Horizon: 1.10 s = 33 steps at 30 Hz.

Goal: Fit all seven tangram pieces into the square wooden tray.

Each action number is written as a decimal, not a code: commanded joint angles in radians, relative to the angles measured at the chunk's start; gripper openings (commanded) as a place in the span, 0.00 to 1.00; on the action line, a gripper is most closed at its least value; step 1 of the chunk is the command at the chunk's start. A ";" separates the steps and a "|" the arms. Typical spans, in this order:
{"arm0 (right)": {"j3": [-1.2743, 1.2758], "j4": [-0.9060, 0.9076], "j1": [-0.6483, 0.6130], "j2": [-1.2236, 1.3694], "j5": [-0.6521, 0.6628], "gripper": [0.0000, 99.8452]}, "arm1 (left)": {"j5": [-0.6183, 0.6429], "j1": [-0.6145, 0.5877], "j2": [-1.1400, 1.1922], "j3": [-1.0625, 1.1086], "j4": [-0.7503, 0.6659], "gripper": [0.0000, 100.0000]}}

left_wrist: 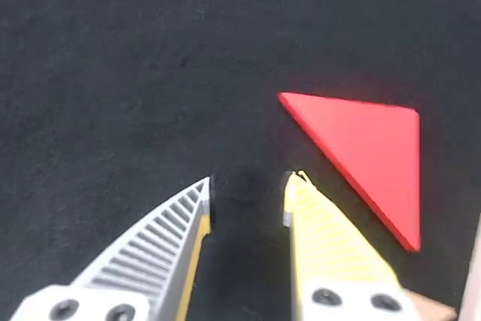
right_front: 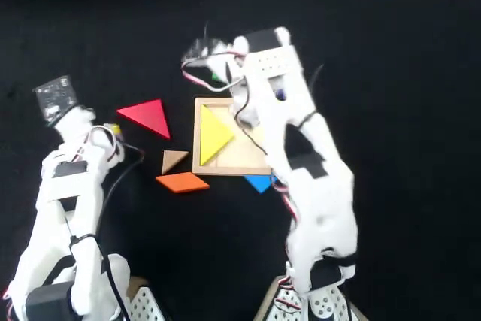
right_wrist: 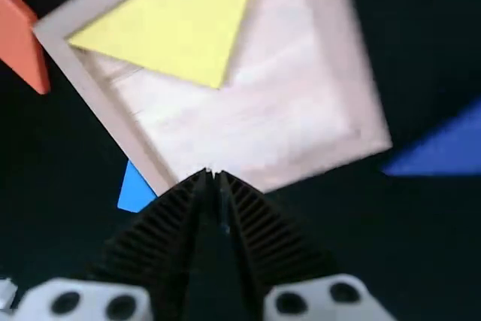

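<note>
Early stage: yellow triangle (right_wrist: pixel 180 20) is only piece seen in tray (right_wrist: pixel 263 110). Red triangle (left_wrist: pixel 364 148), tan triangle (right_front: pixel 173 159), orange parallelogram (right_front: pixel 183 182), blue piece (right_front: pixel 259 183) loose on surface (right_front: pixel 391 73). Left gripper (left_wrist: pixel 248 182) parted, empty, beside red triangle. Right gripper (right_wrist: pixel 213 178) closed, empty, at tray rim.

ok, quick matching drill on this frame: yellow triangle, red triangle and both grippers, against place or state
1. yellow triangle
2. red triangle
3. left gripper
4. right gripper

A. shut
B. inside the wooden tray
C. open, holding nothing
D. flat on the black table, outside the tray

Pairs: 1-B, 2-D, 3-C, 4-A
</note>
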 commanded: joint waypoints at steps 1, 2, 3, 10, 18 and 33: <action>-0.015 0.034 0.040 -0.295 -0.091 0.01 | -0.058 0.113 -0.029 0.002 -0.005 0.25; 0.013 0.032 0.048 -0.358 -0.120 0.01 | -0.063 0.140 -0.029 0.007 0.006 0.28; 0.048 0.031 0.055 -0.421 -0.144 0.01 | -0.071 0.168 -0.029 0.007 0.028 0.31; 0.443 -0.080 0.215 -0.751 -0.308 0.02 | 0.000 0.203 -0.018 -0.202 0.295 0.27; 1.125 -0.523 0.302 -0.912 -0.414 0.14 | 0.196 0.278 -0.018 -0.371 0.439 0.27; 1.484 -0.922 0.265 -0.921 -0.540 0.14 | 0.568 0.131 0.494 -0.809 0.631 0.27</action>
